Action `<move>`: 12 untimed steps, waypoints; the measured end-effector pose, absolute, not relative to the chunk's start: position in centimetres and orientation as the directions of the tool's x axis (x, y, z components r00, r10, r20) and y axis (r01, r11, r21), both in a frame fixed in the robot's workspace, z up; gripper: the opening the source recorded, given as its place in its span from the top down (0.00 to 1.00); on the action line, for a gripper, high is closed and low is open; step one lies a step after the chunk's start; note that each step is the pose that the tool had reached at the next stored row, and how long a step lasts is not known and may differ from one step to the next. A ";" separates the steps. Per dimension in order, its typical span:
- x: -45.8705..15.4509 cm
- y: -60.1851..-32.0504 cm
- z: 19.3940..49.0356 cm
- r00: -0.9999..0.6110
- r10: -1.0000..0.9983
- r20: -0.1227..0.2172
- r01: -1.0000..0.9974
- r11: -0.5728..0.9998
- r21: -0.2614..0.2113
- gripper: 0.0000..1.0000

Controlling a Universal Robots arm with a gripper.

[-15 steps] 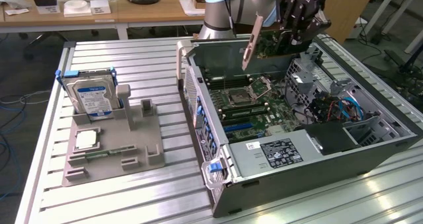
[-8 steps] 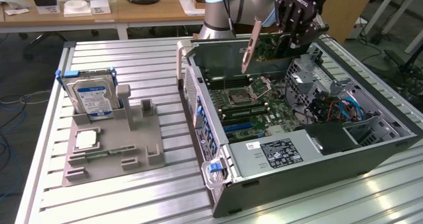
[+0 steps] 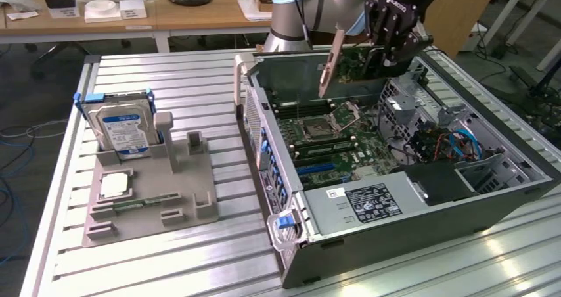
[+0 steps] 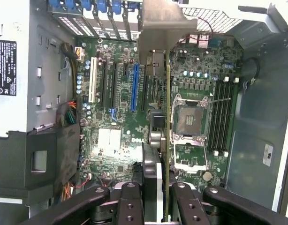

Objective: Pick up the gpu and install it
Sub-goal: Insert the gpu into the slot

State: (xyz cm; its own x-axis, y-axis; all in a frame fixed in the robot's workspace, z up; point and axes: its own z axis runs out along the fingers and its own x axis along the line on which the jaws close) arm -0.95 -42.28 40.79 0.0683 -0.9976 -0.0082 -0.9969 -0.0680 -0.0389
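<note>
Black two-finger gripper [image 3: 379, 59] of the arm, clenched on the gpu [image 3: 349, 64], a thin green circuit card with a silvery metal bracket [image 3: 330, 55] at one end. The card hangs on edge above the open grey computer case [image 3: 491, 198], clear of the green motherboard [image 3: 351, 156]. In the wrist view it stands over the board between the long blue slot [image 4: 134, 86] and the open processor socket [image 4: 191, 117]. On the slatted aluminium table [image 3: 175, 80], at the exterior view's left, a grey moulded fixture [image 3: 197, 192] holds an upright silver hard drive [image 3: 123, 129].
</note>
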 end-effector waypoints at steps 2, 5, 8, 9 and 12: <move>-1.0 -42.3 40.5 0.068 -0.998 -0.008 -0.997 -0.067 -0.039 0.72; -1.0 -42.3 40.2 0.068 -0.998 -0.008 -0.997 -0.067 -0.039 0.72; -1.0 -42.4 40.1 0.067 -0.998 -0.007 -0.997 -0.066 -0.039 0.72; -1.0 -42.4 40.1 0.066 -0.998 -0.006 -0.997 -0.066 -0.039 0.72; -1.1 -42.4 39.6 0.044 -0.999 -0.006 -0.998 -0.043 -0.039 0.72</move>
